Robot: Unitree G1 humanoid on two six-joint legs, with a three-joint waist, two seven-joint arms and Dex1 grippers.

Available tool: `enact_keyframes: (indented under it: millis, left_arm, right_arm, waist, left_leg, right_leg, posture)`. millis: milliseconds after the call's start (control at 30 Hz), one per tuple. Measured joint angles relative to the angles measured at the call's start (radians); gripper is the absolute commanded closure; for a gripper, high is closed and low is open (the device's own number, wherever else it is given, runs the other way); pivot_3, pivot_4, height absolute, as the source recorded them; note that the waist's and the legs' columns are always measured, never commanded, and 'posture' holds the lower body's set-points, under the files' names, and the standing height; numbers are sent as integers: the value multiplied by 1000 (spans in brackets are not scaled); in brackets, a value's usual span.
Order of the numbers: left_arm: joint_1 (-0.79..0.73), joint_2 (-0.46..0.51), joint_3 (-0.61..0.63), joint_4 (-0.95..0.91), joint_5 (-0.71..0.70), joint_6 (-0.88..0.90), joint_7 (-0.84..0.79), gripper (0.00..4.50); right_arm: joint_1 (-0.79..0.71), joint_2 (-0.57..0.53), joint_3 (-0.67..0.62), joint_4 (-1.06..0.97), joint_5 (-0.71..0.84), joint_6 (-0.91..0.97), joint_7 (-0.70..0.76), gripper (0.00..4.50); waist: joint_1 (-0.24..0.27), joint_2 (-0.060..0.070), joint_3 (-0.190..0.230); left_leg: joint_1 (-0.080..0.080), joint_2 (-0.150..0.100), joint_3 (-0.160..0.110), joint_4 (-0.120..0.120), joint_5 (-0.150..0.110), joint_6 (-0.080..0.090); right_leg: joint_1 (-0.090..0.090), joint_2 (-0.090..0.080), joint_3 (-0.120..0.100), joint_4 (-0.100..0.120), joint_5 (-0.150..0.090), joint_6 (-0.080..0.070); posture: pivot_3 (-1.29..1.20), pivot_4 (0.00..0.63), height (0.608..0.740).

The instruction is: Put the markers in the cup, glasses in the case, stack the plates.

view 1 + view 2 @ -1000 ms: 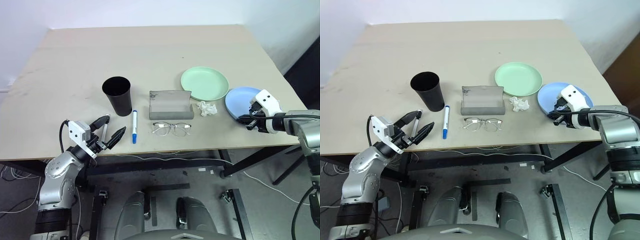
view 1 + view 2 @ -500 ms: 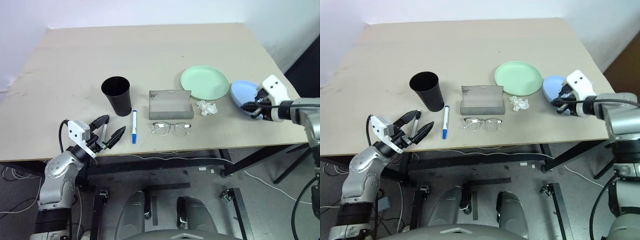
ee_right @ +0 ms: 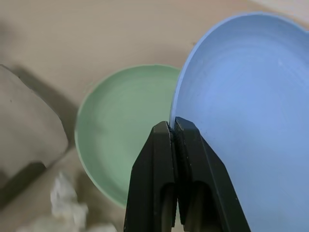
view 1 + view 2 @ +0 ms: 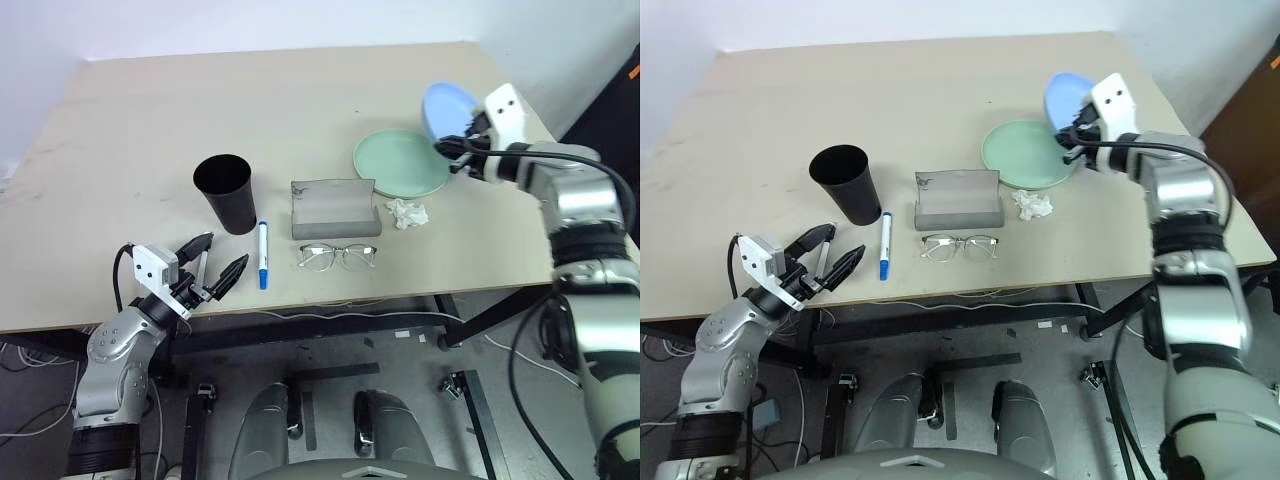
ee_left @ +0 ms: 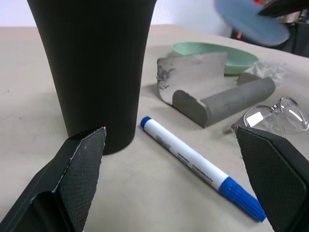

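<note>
Up over the far right of the table (image 4: 150, 130), the right gripper (image 4: 462, 148) pinches the rim of the blue plate (image 4: 443, 104), lifted and tilted just above the green plate (image 4: 398, 164). No writing is legible on the blue-capped marker (image 4: 263, 255). The left gripper (image 4: 215, 267) hangs wide apart and empty at the near edge. Nearby stand the cup (image 4: 226, 193), open case (image 4: 335, 208), glasses (image 4: 339, 257) and tissue (image 4: 407, 212). White wall behind, grey floor below.
</note>
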Motion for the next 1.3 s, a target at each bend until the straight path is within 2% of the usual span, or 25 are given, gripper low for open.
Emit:
enact_keyframes:
  millis: [233,433,933,1067,1300]
  left_arm:
    - [52,-15,4,-66,6,-1,48,0]
    - [96,-9,12,-130,5,13,87,0]
    - [130,7,20,-153,5,14,86,0]
    - [105,6,19,-138,4,15,86,0]
    - [71,6,15,-120,5,22,84,0]
  right_arm:
    - [-113,95,14,209,-55,-98,15,4489]
    - [-118,154,39,274,-103,-101,50,4489]
    - [-131,167,66,312,-183,-86,68,4489]
    - [-127,162,66,305,-191,-89,87,3470]
    - [-126,129,51,257,-171,-83,142,977]
  waist:
    - [-4,0,0]
    - [-1,0,0]
    - [1,0,0]
    - [0,0,0]
    - [-4,0,0]
  left_leg:
    - [0,0,2,2,0,0]
    - [1,2,2,3,0,-1]
    - [0,1,6,0,0,-1]
    - [-1,1,7,-1,0,-1]
    - [-2,2,9,-1,0,-1]
  right_leg:
    - [-2,-2,2,7,0,0]
    - [-5,-2,2,10,-1,-4]
    - [-9,-5,4,9,-1,-5]
    - [-10,-5,5,9,-1,-5]
    - [-12,-5,6,10,-1,-5]
  posture:
    - [0,150,727]
    - [0,150,727]
    - [0,150,727]
    - [0,150,727]
    - [0,150,727]
